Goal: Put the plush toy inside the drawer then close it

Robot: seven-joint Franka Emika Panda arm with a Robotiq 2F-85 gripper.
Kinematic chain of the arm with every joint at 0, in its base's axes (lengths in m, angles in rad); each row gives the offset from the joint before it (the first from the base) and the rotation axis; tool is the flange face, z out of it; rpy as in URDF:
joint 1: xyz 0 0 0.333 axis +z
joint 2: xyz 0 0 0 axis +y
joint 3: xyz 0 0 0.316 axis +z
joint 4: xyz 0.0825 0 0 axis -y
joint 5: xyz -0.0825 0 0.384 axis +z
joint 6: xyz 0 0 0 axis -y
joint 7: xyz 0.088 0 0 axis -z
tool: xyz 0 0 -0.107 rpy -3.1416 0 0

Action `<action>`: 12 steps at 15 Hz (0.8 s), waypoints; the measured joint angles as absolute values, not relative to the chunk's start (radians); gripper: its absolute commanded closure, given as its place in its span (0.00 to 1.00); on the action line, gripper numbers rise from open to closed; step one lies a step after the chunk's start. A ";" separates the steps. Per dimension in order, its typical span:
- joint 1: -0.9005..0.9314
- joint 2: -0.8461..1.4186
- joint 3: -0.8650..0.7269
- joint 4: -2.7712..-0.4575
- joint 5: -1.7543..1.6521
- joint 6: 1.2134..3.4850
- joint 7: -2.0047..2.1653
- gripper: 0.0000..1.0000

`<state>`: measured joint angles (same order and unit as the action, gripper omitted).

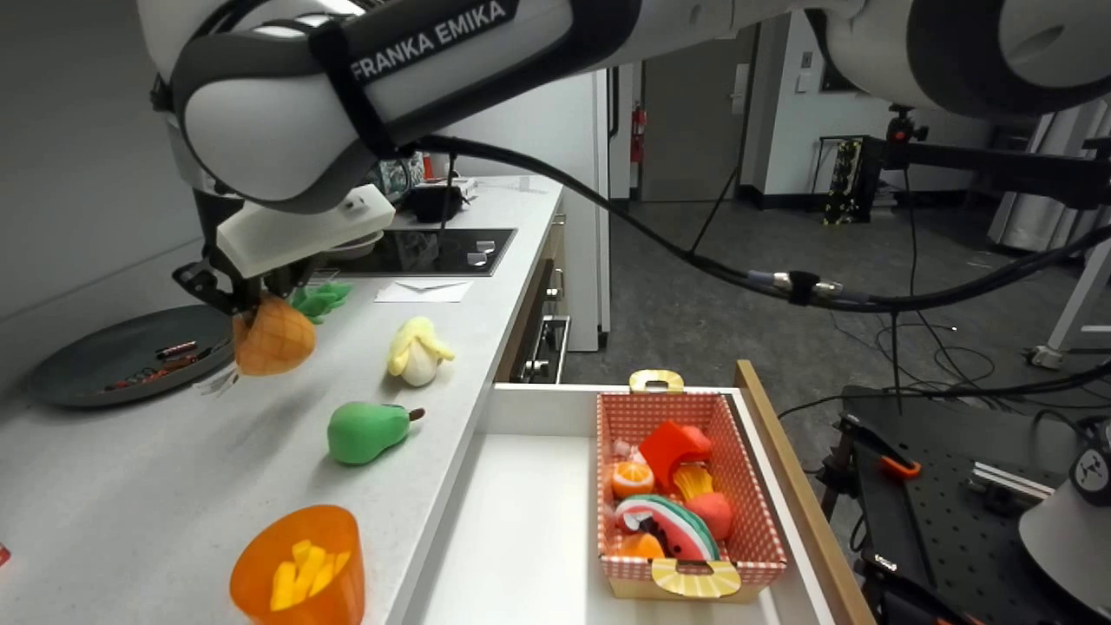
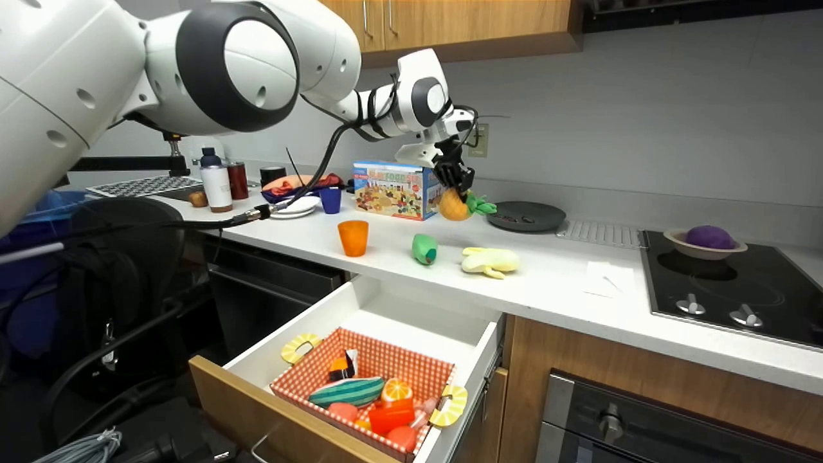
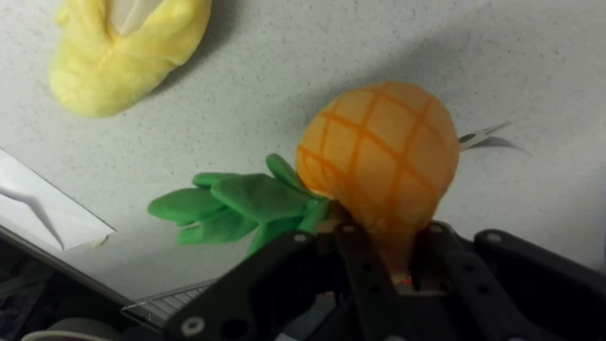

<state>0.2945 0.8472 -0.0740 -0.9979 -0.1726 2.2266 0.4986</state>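
The plush toy is an orange pineapple with a crosshatch pattern and green leaves. It shows in both exterior views [image 1: 276, 340] [image 2: 452, 206] and in the wrist view [image 3: 383, 137]. My gripper [image 3: 392, 228] is shut on its orange body and holds it above the counter, leaves out to one side. The gripper also shows in both exterior views [image 1: 252, 299] [image 2: 459, 183]. The drawer [image 1: 525, 512] is pulled open below the counter edge, with white inner walls and a wooden front; it also shows in an exterior view [image 2: 411, 325]. The fingertips are partly hidden by the plush.
A red-checked basket [image 1: 753, 469] of toy food sits inside the drawer. On the counter are a green pear plush [image 1: 369, 432], a pale yellow banana plush [image 1: 418, 351], an orange cup [image 1: 295, 560], a dark round pan [image 2: 546, 215] and a toy box [image 2: 395, 191]. A cooktop [image 2: 726, 283] lies farther along.
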 measured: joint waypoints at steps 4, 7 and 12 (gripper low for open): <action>0.296 0.701 -0.082 -1.157 -0.176 2.250 0.503 0.96; 0.295 0.597 -0.096 -1.303 -0.182 2.249 0.517 0.96; 0.292 0.458 -0.099 -1.566 -0.183 2.249 0.559 0.96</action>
